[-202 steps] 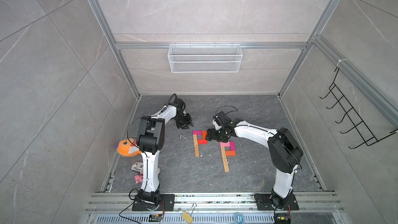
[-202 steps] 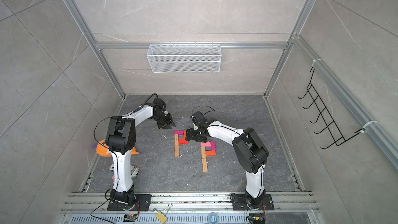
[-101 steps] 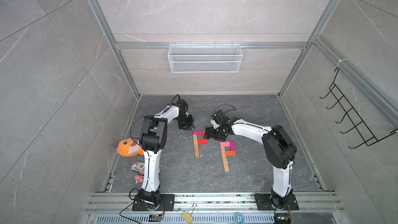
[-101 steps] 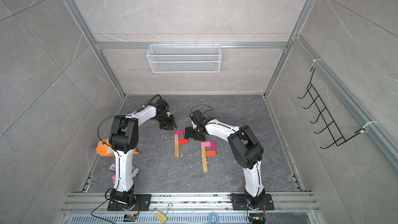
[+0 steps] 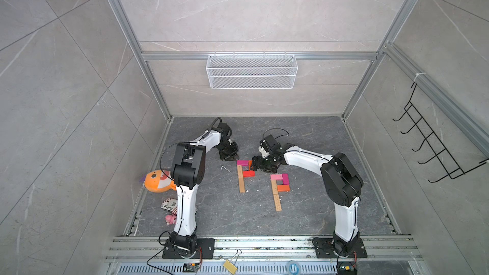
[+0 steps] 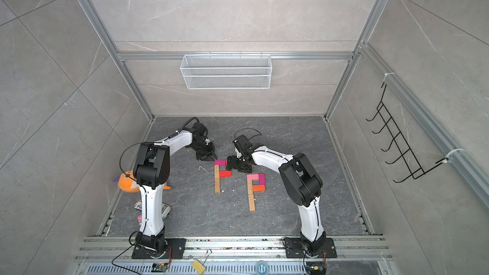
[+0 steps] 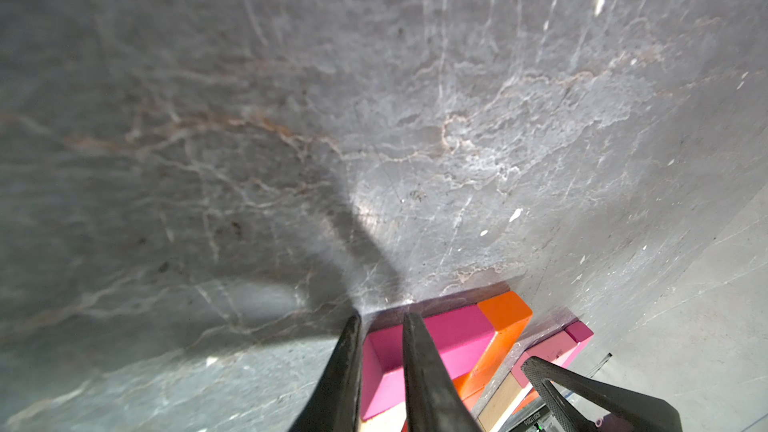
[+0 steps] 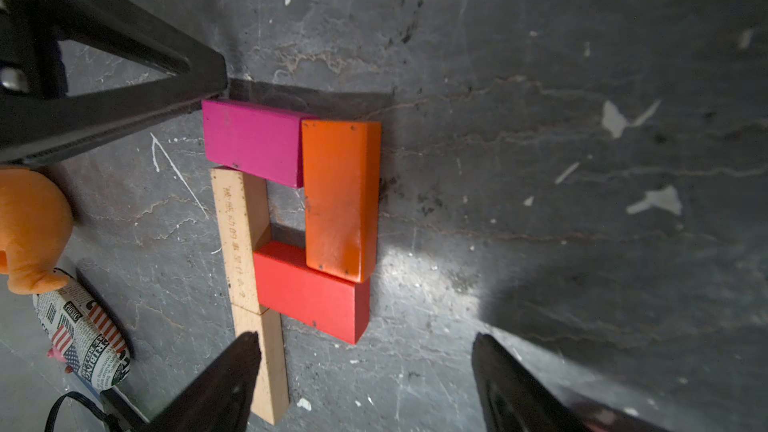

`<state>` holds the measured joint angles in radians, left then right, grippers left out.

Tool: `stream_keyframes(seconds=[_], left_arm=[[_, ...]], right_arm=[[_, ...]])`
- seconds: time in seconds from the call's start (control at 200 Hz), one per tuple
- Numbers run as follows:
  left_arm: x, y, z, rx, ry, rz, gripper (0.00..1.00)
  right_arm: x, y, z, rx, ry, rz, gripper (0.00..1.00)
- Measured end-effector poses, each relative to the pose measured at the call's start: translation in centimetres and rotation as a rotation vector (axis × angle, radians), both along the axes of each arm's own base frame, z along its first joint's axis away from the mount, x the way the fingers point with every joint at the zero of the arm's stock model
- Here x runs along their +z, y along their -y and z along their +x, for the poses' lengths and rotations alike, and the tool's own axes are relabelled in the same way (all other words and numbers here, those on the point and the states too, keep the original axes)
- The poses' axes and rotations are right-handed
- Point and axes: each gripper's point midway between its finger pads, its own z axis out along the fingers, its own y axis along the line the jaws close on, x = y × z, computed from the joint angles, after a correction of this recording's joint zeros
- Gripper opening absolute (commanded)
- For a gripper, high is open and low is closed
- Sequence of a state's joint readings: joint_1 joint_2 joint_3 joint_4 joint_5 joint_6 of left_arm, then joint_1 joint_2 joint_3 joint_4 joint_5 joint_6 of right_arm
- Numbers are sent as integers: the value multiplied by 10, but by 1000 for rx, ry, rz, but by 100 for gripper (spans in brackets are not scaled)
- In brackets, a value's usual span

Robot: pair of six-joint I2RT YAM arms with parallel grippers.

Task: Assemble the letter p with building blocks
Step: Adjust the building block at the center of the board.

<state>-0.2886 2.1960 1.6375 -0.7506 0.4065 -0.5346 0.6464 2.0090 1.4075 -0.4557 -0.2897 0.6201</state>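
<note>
Resting the tips of the left gripper (image 7: 382, 317), fingers (image 7: 338, 367) narrowed to a slit and gripping nothing, against the free end of the magenta block (image 8: 253, 143) topping the letter p (image 5: 241, 178) near the middle of the worktop (image 5: 211, 207). Hovering the right gripper (image 8: 363, 336) above that same figure, fingers (image 8: 224, 384) spread wide and empty, over its tan stem (image 8: 241, 234), orange block (image 8: 340, 197) and red block (image 8: 311, 288). Sharing the worktop with a second letter p (image 5: 275, 194), just beside it toward the right edge.
</note>
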Motion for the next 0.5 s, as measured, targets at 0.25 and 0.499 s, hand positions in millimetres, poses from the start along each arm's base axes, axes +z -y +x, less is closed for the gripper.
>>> stream_keyframes(seconds=[0.25, 0.499], left_arm=[[0, -2, -1, 4, 5, 11, 22], [0, -1, -2, 6, 8, 9, 22]], right_arm=[[-8, -1, 0, 2, -17, -6, 83], [-4, -5, 5, 3, -6, 4, 84]])
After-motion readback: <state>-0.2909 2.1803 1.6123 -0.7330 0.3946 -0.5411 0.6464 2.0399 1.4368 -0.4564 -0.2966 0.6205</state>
